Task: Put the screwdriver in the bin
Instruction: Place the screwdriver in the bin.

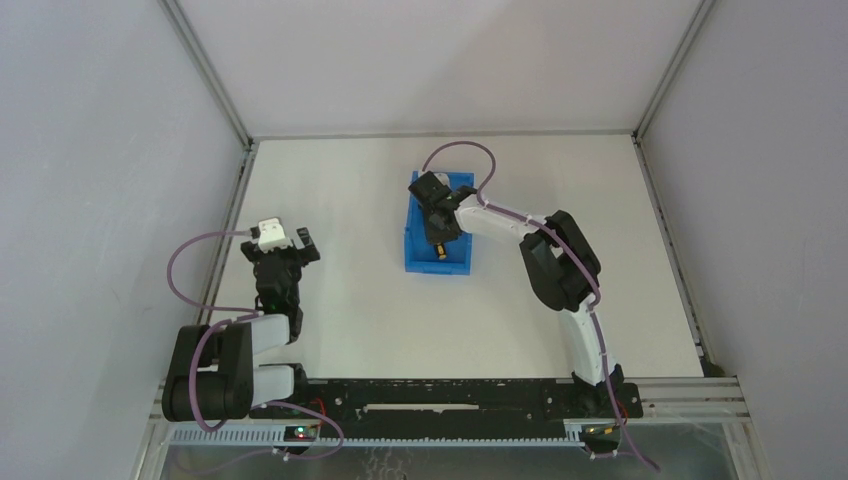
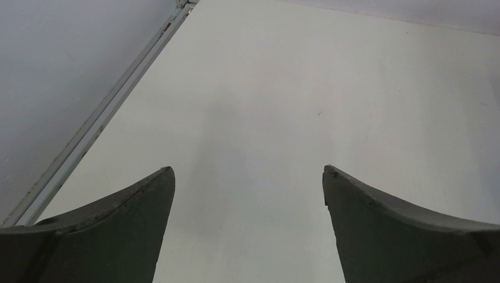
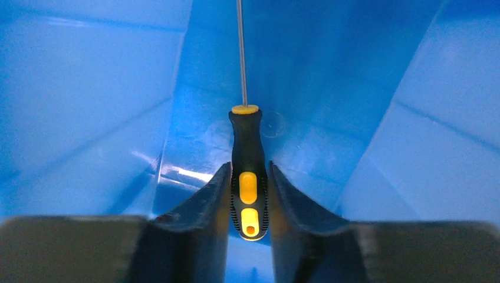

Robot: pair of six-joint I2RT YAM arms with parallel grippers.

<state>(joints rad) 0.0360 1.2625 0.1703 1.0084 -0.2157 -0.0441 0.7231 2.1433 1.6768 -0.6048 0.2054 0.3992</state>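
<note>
The blue bin stands at the middle of the table, and its inner walls fill the right wrist view. My right gripper reaches down inside the bin. In the right wrist view it is shut on the black-and-yellow handle of the screwdriver. The thin shaft points away toward the bin's far end. The yellow handle end also shows in the top view, inside the bin near its front wall. My left gripper is open and empty over the table at the left; its view shows only bare table between the fingers.
A metal frame rail runs along the table's left edge close to my left gripper. Grey enclosure walls stand on the left, back and right. White table surface surrounds the bin.
</note>
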